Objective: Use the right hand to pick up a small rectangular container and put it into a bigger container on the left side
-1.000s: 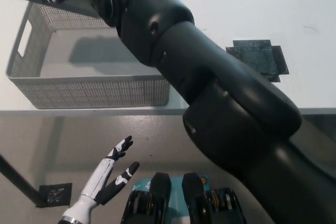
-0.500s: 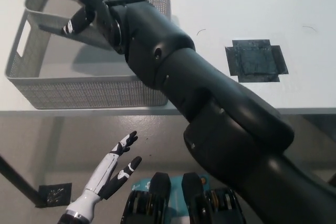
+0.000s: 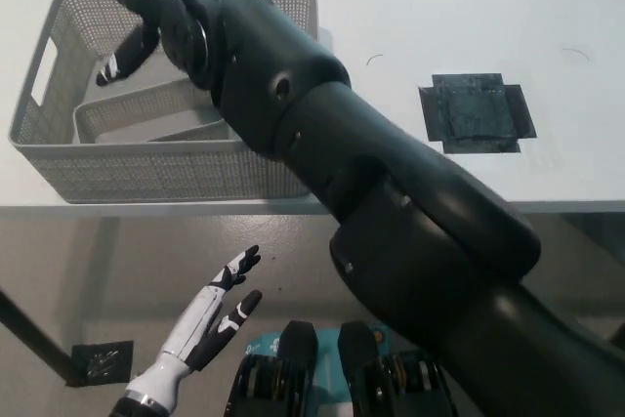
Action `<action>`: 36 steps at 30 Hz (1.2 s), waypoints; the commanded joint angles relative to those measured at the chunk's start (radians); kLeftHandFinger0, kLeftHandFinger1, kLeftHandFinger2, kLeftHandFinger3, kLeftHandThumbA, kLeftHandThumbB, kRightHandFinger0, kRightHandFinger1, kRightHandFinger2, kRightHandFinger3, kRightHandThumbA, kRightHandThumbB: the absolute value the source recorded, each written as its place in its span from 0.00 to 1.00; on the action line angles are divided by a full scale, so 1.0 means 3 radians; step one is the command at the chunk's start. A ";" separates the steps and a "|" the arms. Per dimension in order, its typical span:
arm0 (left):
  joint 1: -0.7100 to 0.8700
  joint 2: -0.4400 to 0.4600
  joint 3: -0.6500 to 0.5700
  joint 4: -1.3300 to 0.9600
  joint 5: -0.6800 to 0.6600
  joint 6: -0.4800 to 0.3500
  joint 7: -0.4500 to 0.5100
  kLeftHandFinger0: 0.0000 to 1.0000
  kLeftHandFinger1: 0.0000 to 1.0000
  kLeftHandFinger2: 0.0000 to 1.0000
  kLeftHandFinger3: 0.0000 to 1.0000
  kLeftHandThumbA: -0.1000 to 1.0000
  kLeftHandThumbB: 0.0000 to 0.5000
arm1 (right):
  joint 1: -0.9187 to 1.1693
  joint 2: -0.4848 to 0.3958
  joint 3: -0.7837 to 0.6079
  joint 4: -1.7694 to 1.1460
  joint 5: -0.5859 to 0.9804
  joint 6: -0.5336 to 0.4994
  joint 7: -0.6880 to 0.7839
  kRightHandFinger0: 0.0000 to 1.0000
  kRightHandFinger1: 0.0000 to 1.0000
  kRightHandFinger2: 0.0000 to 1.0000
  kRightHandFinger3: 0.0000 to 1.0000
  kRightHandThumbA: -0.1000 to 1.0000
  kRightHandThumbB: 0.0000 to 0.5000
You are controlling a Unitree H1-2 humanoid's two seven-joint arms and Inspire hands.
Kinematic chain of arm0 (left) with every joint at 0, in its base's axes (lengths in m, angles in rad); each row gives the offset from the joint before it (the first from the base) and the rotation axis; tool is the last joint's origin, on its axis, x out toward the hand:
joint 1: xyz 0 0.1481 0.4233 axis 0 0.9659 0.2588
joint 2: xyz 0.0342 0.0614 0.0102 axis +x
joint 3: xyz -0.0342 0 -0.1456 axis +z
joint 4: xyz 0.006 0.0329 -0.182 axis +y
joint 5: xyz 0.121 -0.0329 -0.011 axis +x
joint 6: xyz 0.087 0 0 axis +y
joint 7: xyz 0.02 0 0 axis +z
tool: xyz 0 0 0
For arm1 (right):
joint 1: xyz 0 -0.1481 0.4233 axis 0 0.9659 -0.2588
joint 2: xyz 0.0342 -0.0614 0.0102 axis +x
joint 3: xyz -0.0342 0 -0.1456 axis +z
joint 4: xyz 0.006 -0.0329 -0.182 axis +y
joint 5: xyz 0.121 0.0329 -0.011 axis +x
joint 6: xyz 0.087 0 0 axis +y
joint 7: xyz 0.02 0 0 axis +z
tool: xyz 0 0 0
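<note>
A big grey mesh basket (image 3: pixel 176 175) stands on the white table at the upper left. Inside it lies a small rectangular grey mesh container (image 3: pixel 146 111), resting tilted on the basket floor. My black right hand (image 3: pixel 132 17) hovers over the basket just above the small container, fingers spread and pointing left, holding nothing. The black right arm stretches across the picture from the bottom right and hides the basket's right part. My white left hand (image 3: pixel 205 324) rests below the table edge at the lower left, fingers apart.
A dark square patch of tape (image 3: pixel 476 112) marks the white table (image 3: pixel 469 7) to the right of the arm. Another dark patch (image 3: pixel 103 362) lies on the floor at the lower left. The table's front edge runs across the middle of the picture.
The right hand held the small container above the basket; it now lies in the basket and the hand has let go. The left hand has stayed put.
</note>
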 commanded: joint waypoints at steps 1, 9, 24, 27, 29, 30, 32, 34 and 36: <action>-0.0076 0.0036 0.0004 -0.0076 0.0006 -0.0067 -0.0005 1.00 1.00 1.00 1.00 0.99 0.36 | -0.0434 -0.0139 -0.0088 -0.0079 0.0116 -0.0092 -0.0117 1.00 1.00 1.00 1.00 1.00 1.00; -0.0106 0.0040 0.0003 -0.0074 0.0021 -0.0049 -0.0004 1.00 1.00 1.00 1.00 1.00 0.38 | -0.0976 -0.0807 -0.0464 -0.0172 0.0378 -0.0419 -0.0194 1.00 1.00 1.00 1.00 1.00 1.00; -0.0198 0.0077 0.0113 -0.0010 -0.0103 -0.0192 0.0053 1.00 1.00 1.00 1.00 1.00 0.40 | 0.1258 -0.2334 -0.1428 -0.5168 0.1200 -0.0290 0.0404 1.00 1.00 1.00 1.00 1.00 0.86; -0.0250 0.0076 0.0142 0.0006 -0.0154 -0.0188 0.0052 1.00 1.00 1.00 1.00 1.00 0.45 | 0.1885 -0.2410 -0.1624 -0.6003 0.1367 -0.0172 0.0374 1.00 1.00 1.00 1.00 1.00 0.71; -0.0272 0.0081 0.0155 0.0018 -0.0171 -0.0185 0.0051 1.00 1.00 1.00 1.00 1.00 0.43 | 0.2441 -0.2343 -0.1727 -0.6648 0.1428 -0.0108 0.0264 1.00 1.00 1.00 1.00 1.00 0.73; -0.0285 0.0084 0.0160 0.0025 -0.0194 -0.0187 0.0041 1.00 1.00 1.00 1.00 1.00 0.42 | 0.2765 -0.2250 -0.1728 -0.6912 0.1466 -0.0154 0.0161 1.00 1.00 1.00 1.00 1.00 0.80; -0.0285 0.0074 0.0156 0.0045 -0.0214 -0.0205 0.0032 1.00 1.00 1.00 1.00 1.00 0.42 | 0.3112 -0.2079 -0.1675 -0.7227 0.1479 -0.0102 0.0046 1.00 1.00 1.00 1.00 1.00 0.95; -0.0294 0.0077 0.0155 0.0072 -0.0221 -0.0224 0.0028 1.00 1.00 1.00 1.00 1.00 0.45 | 0.3446 -0.1826 -0.1450 -0.7445 0.1463 -0.0214 -0.0114 1.00 1.00 1.00 1.00 0.91 1.00; -0.0293 0.0077 0.0154 0.0078 -0.0217 -0.0226 0.0031 1.00 1.00 1.00 1.00 1.00 0.45 | 0.3868 -0.1736 -0.1249 -0.7632 0.1271 -0.0442 -0.0183 1.00 1.00 1.00 1.00 0.96 1.00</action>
